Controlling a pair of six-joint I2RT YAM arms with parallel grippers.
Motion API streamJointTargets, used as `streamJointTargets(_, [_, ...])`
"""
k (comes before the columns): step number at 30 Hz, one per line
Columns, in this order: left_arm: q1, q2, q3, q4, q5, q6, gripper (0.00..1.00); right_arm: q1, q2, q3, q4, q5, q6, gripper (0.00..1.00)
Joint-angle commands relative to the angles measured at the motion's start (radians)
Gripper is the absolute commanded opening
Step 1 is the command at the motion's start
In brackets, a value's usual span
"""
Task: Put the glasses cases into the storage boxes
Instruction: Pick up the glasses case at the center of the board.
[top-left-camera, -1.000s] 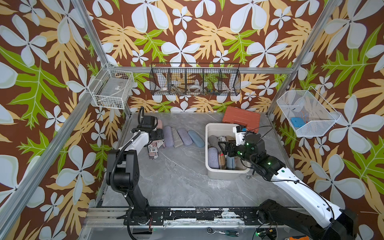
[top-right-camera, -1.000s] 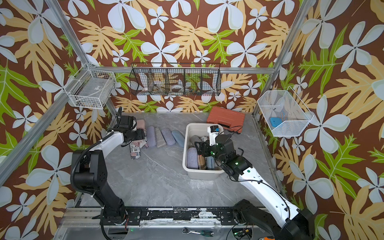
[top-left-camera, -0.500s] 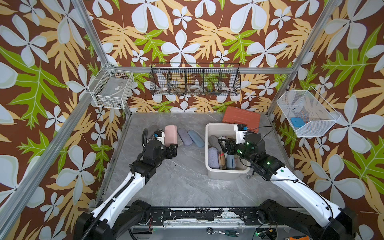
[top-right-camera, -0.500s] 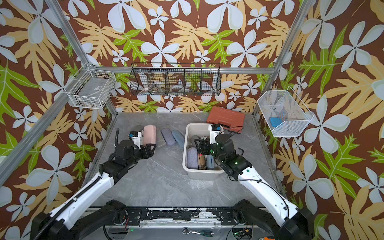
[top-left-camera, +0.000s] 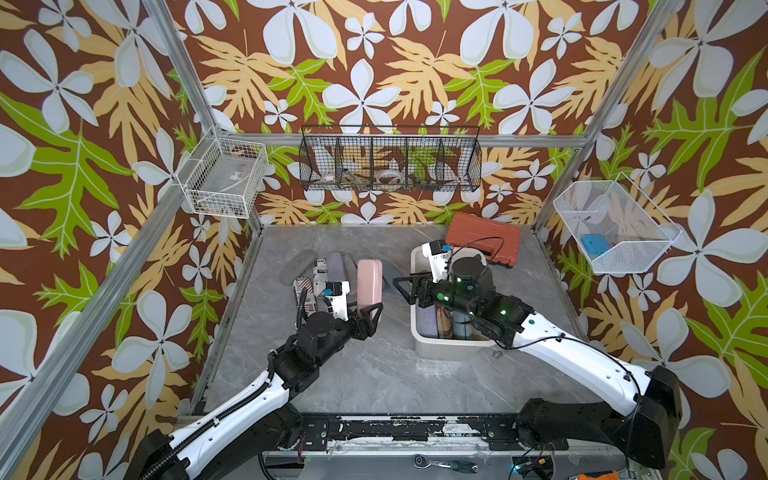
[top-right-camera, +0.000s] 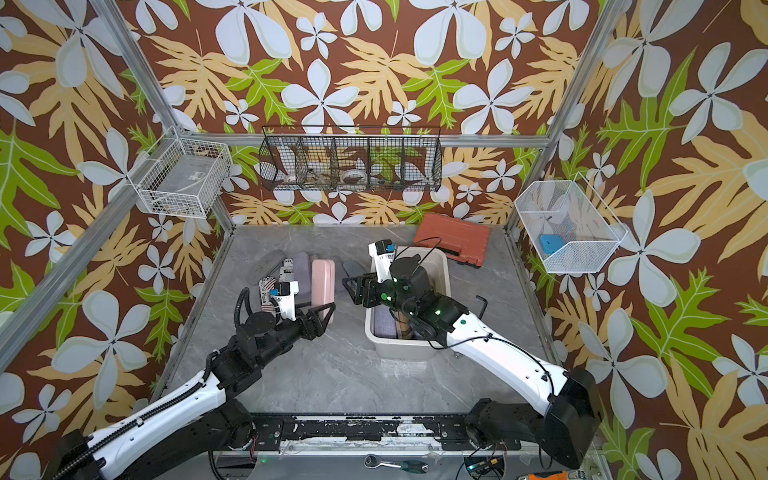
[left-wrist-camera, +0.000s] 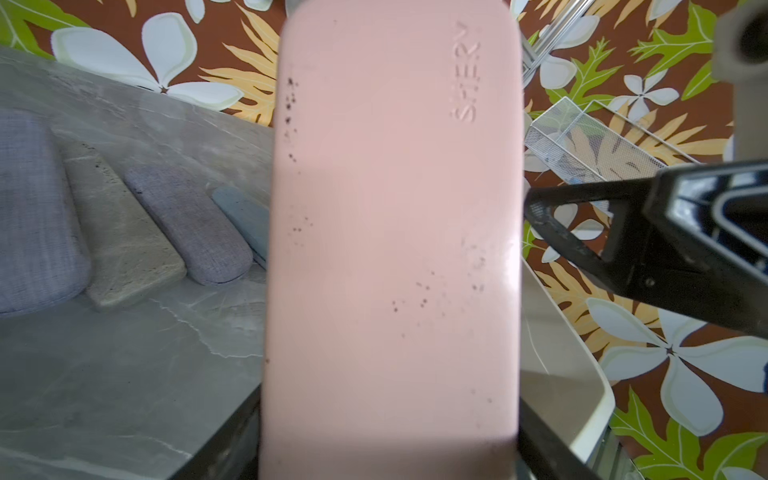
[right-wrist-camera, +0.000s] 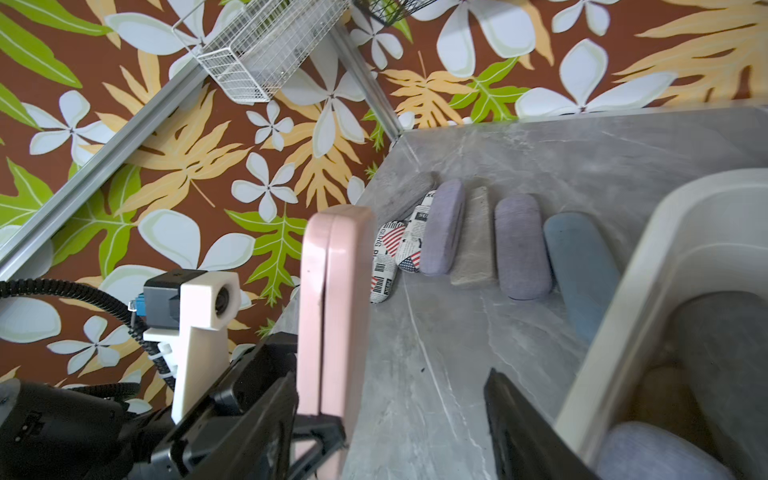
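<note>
Left gripper (top-left-camera: 367, 312) grasps a pink glasses case (top-left-camera: 369, 282) by one end, lifted off the grey table (top-left-camera: 374, 374) just left of the cream storage box (top-left-camera: 451, 350). The case's seam edge faces the right gripper (top-left-camera: 406, 289). That gripper hangs over the box's left rim, jaws spread with nothing between them. At the near end of the box sit a lavender case (top-left-camera: 426, 322), a tan case (top-left-camera: 444, 325) and a blue-grey case (top-left-camera: 461, 327). The right wrist view shows 7 more in a row at the table's far left: 1 grey case (right-wrist-camera: 407, 195), 2 newspaper-print cases (right-wrist-camera: 409, 245), 2 purple cases (right-wrist-camera: 521, 249), 1 beige case (right-wrist-camera: 473, 243) and 1 blue case (right-wrist-camera: 582, 270). An orange-red tool case (top-left-camera: 484, 239) lies beyond the box.
</note>
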Motion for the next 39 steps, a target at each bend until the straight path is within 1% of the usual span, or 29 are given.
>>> streamJointTargets(1, [-0.007,-0.005,-0.002,0.094,-0.011,-0.015,0.58,0.023,0.069,0.067,0.017,0.010,-0.009,0.70])
streamJointTargets(3, [-0.008,-0.007,-0.008,0.096,-0.010,-0.011,0.58,0.035,0.116,0.102,0.019,0.009,-0.017,0.68])
streamJointTargets(6, [-0.008,0.002,-0.018,0.102,-0.005,-0.020,0.58,0.050,0.186,0.156,-0.011,0.013,-0.020,0.62])
streamJointTargets(10, [-0.008,0.010,-0.033,0.120,0.002,-0.029,0.58,0.064,0.238,0.188,-0.019,0.003,-0.018,0.57])
streamJointTargets(15, [-0.008,0.007,-0.040,0.131,-0.018,-0.027,0.62,0.073,0.265,0.202,-0.029,0.010,-0.003,0.34])
streamJointTargets(18, [-0.008,0.010,-0.043,0.138,-0.026,-0.025,0.70,0.084,0.269,0.217,-0.042,0.023,-0.018,0.29])
streamJointTargets(20, [-0.008,0.009,-0.046,0.141,-0.039,-0.024,0.77,0.088,0.267,0.217,-0.038,0.034,-0.018,0.28])
streamJointTargets(24, [-0.007,-0.024,-0.068,0.161,-0.070,-0.046,1.00,0.087,0.279,0.237,-0.043,0.034,-0.022,0.27])
streamJointTargets(28, [-0.007,-0.086,-0.094,0.152,-0.101,-0.042,1.00,0.087,0.278,0.250,-0.031,0.058,-0.030,0.26])
streamJointTargets(34, [-0.007,-0.226,-0.089,0.004,-0.184,-0.039,1.00,0.075,0.258,0.323,-0.108,0.111,-0.090,0.26])
streamJointTargets(36, [-0.007,-0.279,-0.103,-0.033,-0.225,-0.046,1.00,0.052,0.227,0.336,-0.146,0.126,-0.109,0.26])
streamJointTargets(39, [-0.007,-0.341,-0.140,-0.057,-0.256,-0.069,1.00,-0.005,0.168,0.338,-0.209,0.133,-0.127,0.26])
